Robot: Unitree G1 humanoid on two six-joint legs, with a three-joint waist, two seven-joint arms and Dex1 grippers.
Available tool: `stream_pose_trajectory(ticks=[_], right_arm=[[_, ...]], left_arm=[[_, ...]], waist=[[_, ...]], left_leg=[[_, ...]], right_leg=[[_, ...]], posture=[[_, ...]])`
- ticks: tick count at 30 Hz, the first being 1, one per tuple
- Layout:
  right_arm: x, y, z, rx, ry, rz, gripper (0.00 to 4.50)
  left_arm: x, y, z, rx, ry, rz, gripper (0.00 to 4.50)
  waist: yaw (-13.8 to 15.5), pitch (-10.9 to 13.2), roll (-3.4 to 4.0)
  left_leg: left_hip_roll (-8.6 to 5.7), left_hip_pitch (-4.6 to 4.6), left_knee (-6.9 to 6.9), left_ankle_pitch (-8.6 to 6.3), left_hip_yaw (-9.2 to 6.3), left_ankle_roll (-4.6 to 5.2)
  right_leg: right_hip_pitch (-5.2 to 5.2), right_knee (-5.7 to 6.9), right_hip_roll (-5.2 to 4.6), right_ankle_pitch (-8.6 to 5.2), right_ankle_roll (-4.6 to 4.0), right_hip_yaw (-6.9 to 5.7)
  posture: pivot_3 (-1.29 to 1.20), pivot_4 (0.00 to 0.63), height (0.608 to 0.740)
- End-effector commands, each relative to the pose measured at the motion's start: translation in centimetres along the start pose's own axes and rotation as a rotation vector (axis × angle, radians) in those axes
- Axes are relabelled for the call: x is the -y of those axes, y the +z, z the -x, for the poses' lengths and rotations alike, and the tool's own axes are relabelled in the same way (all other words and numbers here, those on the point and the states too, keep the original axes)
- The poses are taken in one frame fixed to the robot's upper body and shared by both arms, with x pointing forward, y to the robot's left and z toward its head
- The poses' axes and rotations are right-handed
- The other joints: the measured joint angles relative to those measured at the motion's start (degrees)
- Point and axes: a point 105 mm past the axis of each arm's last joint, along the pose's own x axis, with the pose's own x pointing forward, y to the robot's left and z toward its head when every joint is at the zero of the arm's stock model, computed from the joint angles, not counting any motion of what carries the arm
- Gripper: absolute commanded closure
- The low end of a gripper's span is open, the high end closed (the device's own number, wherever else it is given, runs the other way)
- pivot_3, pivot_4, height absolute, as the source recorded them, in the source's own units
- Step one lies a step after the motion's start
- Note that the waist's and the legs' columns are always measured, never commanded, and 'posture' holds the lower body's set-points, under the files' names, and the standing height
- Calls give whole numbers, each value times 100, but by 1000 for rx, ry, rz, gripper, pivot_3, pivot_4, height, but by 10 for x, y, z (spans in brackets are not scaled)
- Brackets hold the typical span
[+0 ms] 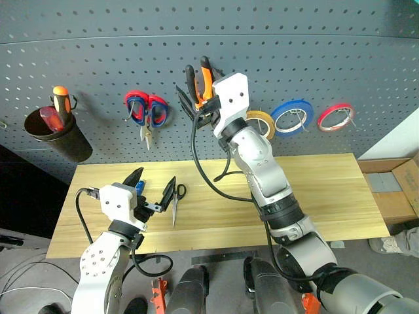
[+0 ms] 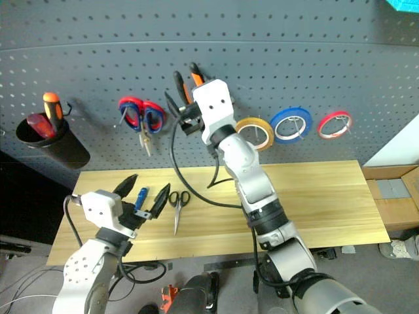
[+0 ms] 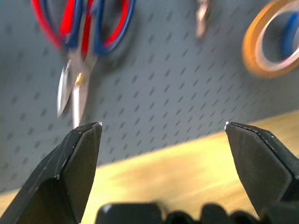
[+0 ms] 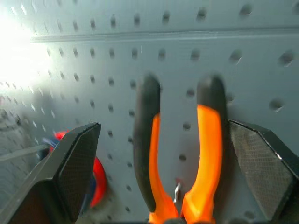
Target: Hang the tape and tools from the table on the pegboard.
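- The right gripper [image 4: 163, 135] is raised against the large dark grey pegboard [image 1: 327, 59], its 2 black fingers spread wide on either side of the pliers with orange-and-black handles [image 4: 180, 154].
- Those pliers hang on the board with handles pointing up; from the right wrist camera a gap shows between the left finger and the nearer handle, while the other finger sits just beside the orange handle (touching or not, I cannot tell).
- The left gripper [image 1: 152, 191] hovers low over the left part of the long workbench table of light yellowish wood [image 1: 314, 196], jaws wide open and holding nothing.
- The black-handled scissors with long blades [image 2: 177, 208] lie flat on the table just beside the left gripper's fingertips.
- The slim blue-handled screwdriver [image 2: 141, 195] lies on the table between the left gripper's 2 fingers as seen from the head.
- The yellow-tan translucent tape ring [image 1: 262, 123] already hangs on the pegboard, just right of the raised arm.
- Beside it hang a blue tape ring [image 1: 292, 118] and a red tape ring [image 1: 335, 117].
- Further left hang red-and-blue-handled scissors [image 1: 146, 112] and a black cup [image 1: 57, 134] holding an orange-handled screwdriver [image 1: 61, 103].
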Motion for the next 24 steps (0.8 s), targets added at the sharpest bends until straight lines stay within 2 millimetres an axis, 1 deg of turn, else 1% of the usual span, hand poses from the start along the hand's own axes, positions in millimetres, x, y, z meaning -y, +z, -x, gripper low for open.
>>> stream_pose_trajectory(ticks=[1, 3, 5, 6, 7, 8, 10, 11, 13, 14, 16, 18, 19, 20, 21, 24], right_arm=[[-11, 21, 14, 23, 104, -12, 37], [-12, 30, 34, -28, 204, -132, 37], [-13, 36, 55, -69, 289, -232, 37], [-11, 37, 64, -89, 310, -277, 37], [-12, 30, 78, -148, 347, -359, 37], [-19, 24, 93, -214, 416, -432, 37], [-39, 19, 123, -313, 584, -504, 37], [-51, 4, 141, -429, 641, -548, 37], [-66, -38, 170, -673, 653, -483, 37], [-68, -55, 179, -754, 639, -441, 37], [-57, -95, 189, -892, 514, -327, 37], [-44, -122, 193, -951, 402, -249, 37], [-41, -129, 195, -956, 367, -243, 37], [-37, -134, 195, -940, 332, -247, 37], [-33, -137, 195, -917, 300, -243, 37], [-31, -139, 197, -855, 292, -229, 37]], left_arm=[[0, -2, 3, -8, 13, -9, 0], [-8, -6, -1, -48, 86, 34, 0], [-13, -15, -3, -139, 123, 86, 0], [-12, -15, -4, -145, 119, 113, 0], [-9, -20, -5, -173, 108, 121, 0], [-7, -28, -4, -224, 106, 118, 0], [-7, -38, -3, -300, 133, 80, 0], [-6, -44, -2, -338, 165, 89, 0], [2, -52, -3, -388, 184, 101, 0], [6, -56, -3, -407, 185, 110, 0], [14, -70, -2, -492, 177, 78, 0], [24, -79, -2, -535, 141, 60, 0], [27, -82, -3, -550, 149, 67, 0], [27, -86, -5, -565, 175, 71, 0], [26, -89, -7, -576, 196, 64, 0], [16, -101, -13, -623, 277, 44, 0]], waist=[[0, -1, -2], [-1, -1, -1], [15, -1, -2], [8, -2, -4], [2, -4, -5], [2, -7, -8], [-1, -8, -8], [-2, -8, -8], [-12, -9, -7], [-22, -8, -7], [-33, -9, -8], [-30, -9, -9], [-18, -9, -9], [-4, -9, -10], [2, -8, -11], [20, -8, -15]], left_leg=[[0, 0, 0, 0, 0, 0], [0, 0, 1, 0, -1, 1], [1, -2, 5, -9, -10, 16], [1, -1, 9, -12, -15, 20], [1, 0, 12, -13, -18, 23], [0, 2, 12, -14, -17, 24], [1, 12, 11, -15, -19, 26], [1, 12, 10, -15, -20, 27], [0, 12, 10, -15, -17, 29], [1, 17, 10, -16, -13, 29], [3, 21, 11, -14, -3, 30], [4, 33, 11, -7, 7, 32], [3, 38, 11, -3, 9, 32], [2, 44, 14, -2, 8, 33], [1, 46, 16, -2, 7, 33], [1, 42, 18, -2, 0, 33]], right_leg=[[0, 0, 0, 0, 0, -1], [1, 0, 0, 0, 0, 0], [9, 0, -3, 0, 0, -1], [14, -3, -3, 0, 1, -1], [19, -3, -3, 1, 2, -2], [21, -5, -2, 3, 5, -5], [36, -10, -2, 2, 5, -5], [37, -12, -2, 2, 5, -5], [37, -10, -2, 2, 5, -7], [39, -9, -2, 1, 6, -9], [39, -6, -2, 1, 7, -9], [47, -4, -2, -1, 9, -5], [54, -8, -2, -2, 17, -5], [64, -12, -2, -13, 40, -5], [68, -15, -3, -13, 44, -6], [67, -14, -3, -11, 46, -11]], posture=[[4, 253, 740], [-12, 256, 740], [-20, 254, 740], [-20, 254, 740], [-26, 254, 740], [-27, 255, 740], [-36, 256, 740], [-38, 257, 740], [-41, 263, 740], [-42, 264, 740], [-42, 266, 740], [-45, 269, 740], [-44, 272, 740], [-42, 274, 740], [-42, 275, 740], [-41, 279, 740]])
